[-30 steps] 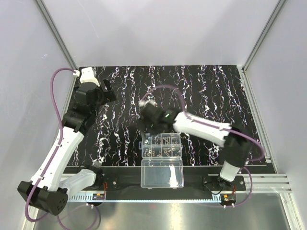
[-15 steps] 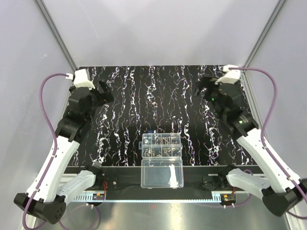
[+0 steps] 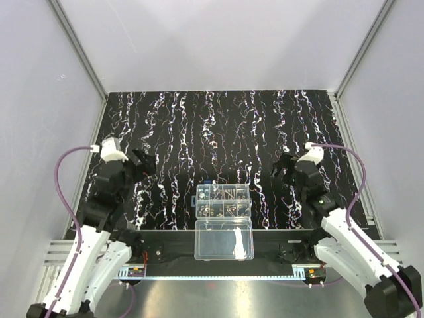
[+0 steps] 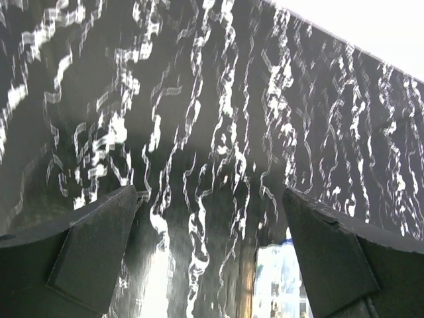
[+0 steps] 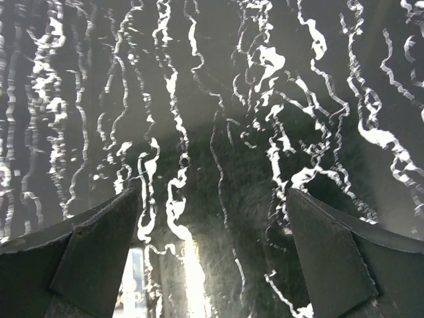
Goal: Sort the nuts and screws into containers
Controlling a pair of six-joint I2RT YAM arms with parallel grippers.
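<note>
The clear organizer box [image 3: 223,201] lies open at the near middle of the black mat. Its divided containers [image 3: 228,194] hold small shiny screws [image 3: 232,196] and nuts [image 3: 207,211]; I cannot tell them apart singly. No loose screws or nuts show on the mat. My left gripper [image 3: 144,162] hangs open and empty left of the box. My right gripper [image 3: 279,167] hangs open and empty right of it. The left wrist view shows open fingers [image 4: 99,245] over bare mat, with the box [image 4: 278,285] at the bottom right. The right wrist view shows open fingers [image 5: 331,258] over mat.
The undivided clear lid half [image 3: 224,240] lies in front of the box over the near edge. A small blue piece [image 3: 209,182] sits at the box's far left corner. White walls and metal rails [image 3: 351,152] border the streaked mat [image 3: 218,126].
The right arm left the box, swung to the far right, then pulled back near. The left arm pulled back from the far left. Both grippers now hang beside the box.
</note>
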